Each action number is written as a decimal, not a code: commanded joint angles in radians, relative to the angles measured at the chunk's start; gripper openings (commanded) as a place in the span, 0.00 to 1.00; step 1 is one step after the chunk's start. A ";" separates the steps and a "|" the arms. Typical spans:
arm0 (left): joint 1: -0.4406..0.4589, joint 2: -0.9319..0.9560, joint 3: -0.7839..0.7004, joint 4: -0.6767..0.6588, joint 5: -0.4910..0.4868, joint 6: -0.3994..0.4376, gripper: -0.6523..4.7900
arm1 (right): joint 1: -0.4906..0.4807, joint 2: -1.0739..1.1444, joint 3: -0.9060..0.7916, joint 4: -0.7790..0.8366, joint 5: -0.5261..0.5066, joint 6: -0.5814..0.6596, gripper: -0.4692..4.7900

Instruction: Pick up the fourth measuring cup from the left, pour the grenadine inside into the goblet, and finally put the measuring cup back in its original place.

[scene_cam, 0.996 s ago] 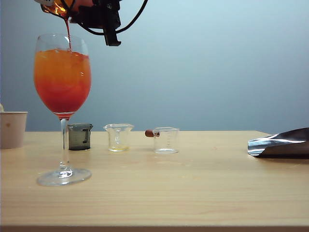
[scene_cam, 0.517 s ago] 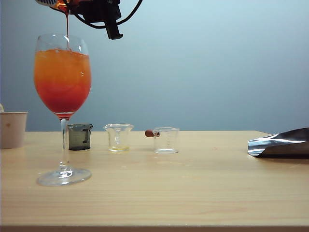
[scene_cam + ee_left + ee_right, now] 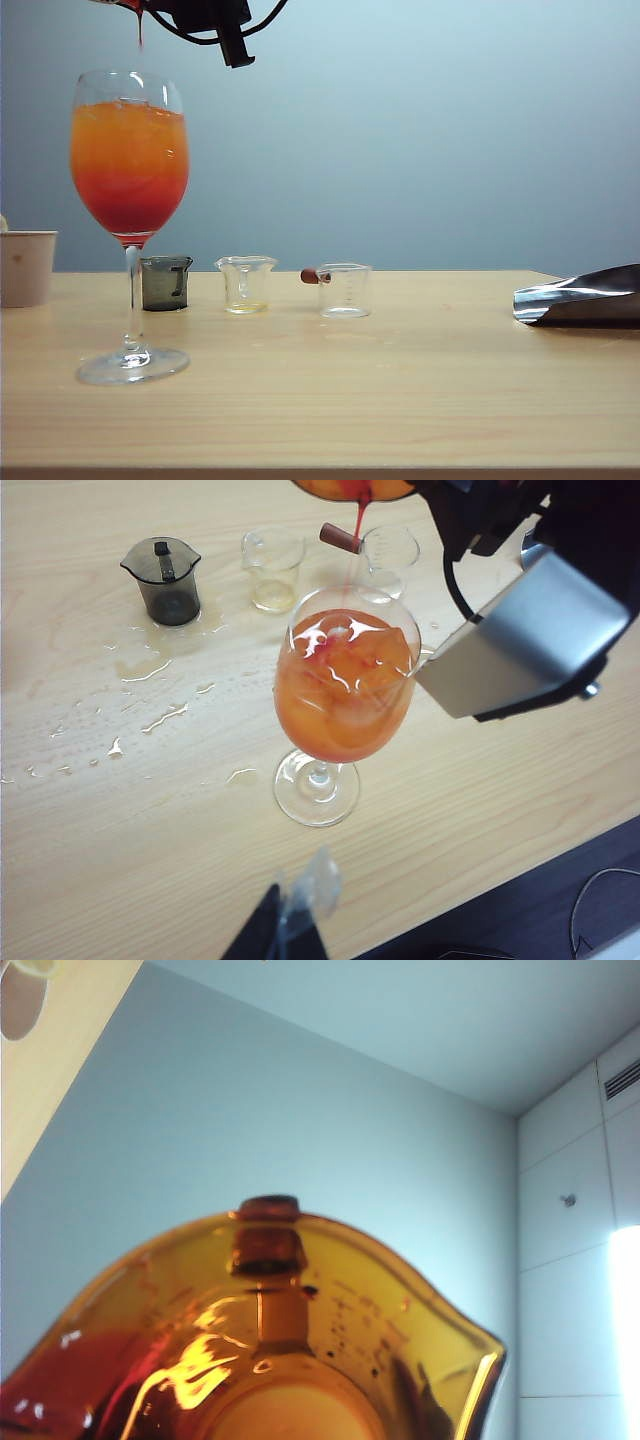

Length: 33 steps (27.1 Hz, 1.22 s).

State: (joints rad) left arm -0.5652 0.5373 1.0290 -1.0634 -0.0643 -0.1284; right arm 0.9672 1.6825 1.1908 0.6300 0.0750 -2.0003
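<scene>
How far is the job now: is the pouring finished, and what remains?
Picked up: the right gripper holds the amber measuring cup tipped over the tall stemmed goblet. In hand: a thin red grenadine stream falls in. Left: returning the cup. The left gripper idles nearby.

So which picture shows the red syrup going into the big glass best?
The left wrist view: the grenadine runs from the fourth measuring cup into the goblet. The exterior view shows only a thin trickle at the top edge; the right wrist view shows the amber cup, no stream.
</scene>
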 commanded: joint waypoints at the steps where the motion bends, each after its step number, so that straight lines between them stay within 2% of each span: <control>1: 0.001 -0.001 0.003 0.005 -0.003 -0.003 0.11 | 0.000 -0.007 0.009 0.033 -0.008 -0.057 0.39; 33: 0.001 -0.001 0.003 0.005 -0.003 -0.003 0.11 | 0.001 -0.007 0.008 0.033 -0.029 -0.067 0.39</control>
State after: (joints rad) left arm -0.5652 0.5373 1.0290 -1.0630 -0.0643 -0.1284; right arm 0.9668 1.6825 1.1908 0.6315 0.0490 -2.0666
